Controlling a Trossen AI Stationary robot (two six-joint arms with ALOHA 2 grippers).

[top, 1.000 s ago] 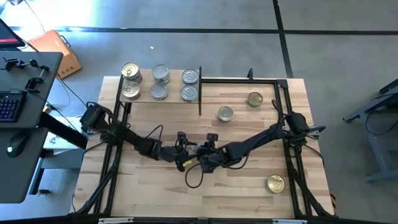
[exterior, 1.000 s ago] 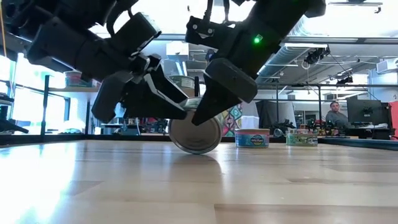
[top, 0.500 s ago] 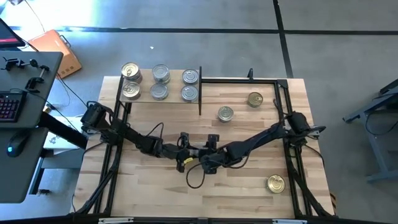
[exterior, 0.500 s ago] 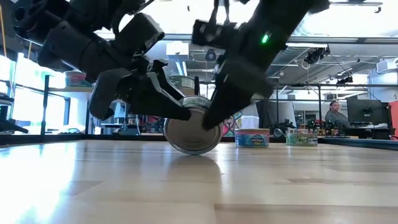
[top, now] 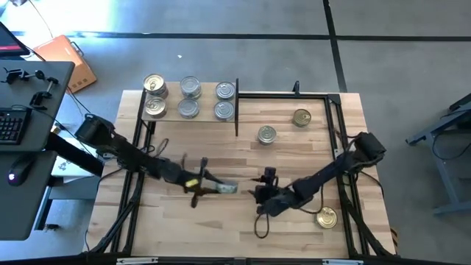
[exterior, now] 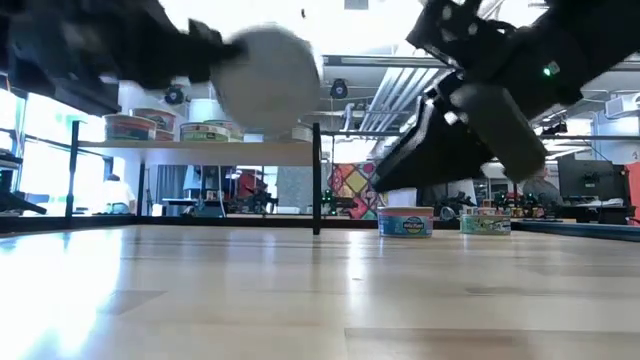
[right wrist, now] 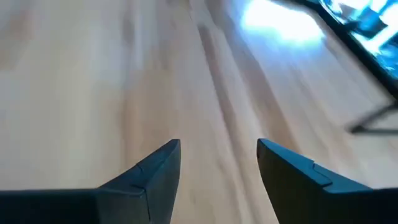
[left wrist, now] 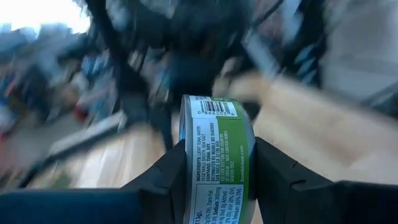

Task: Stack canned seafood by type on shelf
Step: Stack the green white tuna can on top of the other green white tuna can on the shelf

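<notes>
Since the earlier frame, both arms have separated. Left pincer [top: 213, 187] has lifted the tin [left wrist: 216, 160] clear of the worktop [top: 294, 158], clamping its flat faces, axis horizontal. Right pincer [right wrist: 217, 163] stands apart, fingers wide, holding nothing. Shelf [top: 171, 109] carries more than six tins.

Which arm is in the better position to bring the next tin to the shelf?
The left. Its gripper is shut on a green-labelled tin, lifted off the table, on the shelf side. The right gripper is open, empty, farther away.
</notes>
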